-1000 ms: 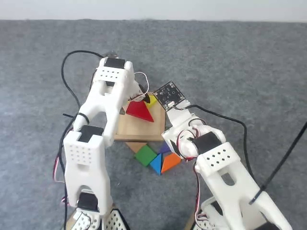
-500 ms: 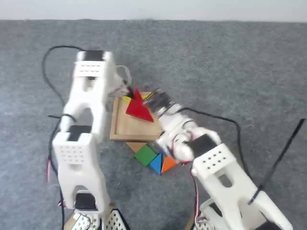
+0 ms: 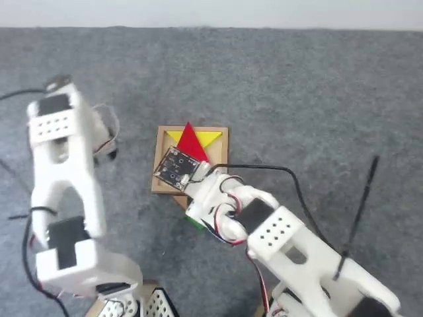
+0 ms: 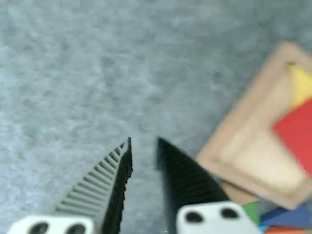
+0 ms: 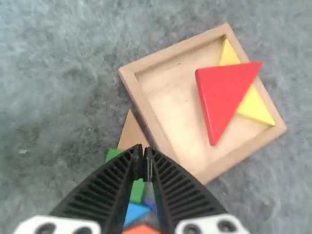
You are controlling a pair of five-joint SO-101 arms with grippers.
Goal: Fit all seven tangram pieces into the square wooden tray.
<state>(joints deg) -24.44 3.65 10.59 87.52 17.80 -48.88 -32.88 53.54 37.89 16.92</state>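
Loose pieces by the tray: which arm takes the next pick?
Right. The right pincer hangs over the loose pieces beside the tray; the left pincer sits over carpet, away from them.

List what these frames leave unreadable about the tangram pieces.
High view: the right arm covers the loose pieces beside the tray; one green piece peeks out.
Right wrist view: the right gripper hides much of the blue piece and orange piece; no full count.
Left wrist view: the frame edge cuts off the red triangle and yellow triangle.
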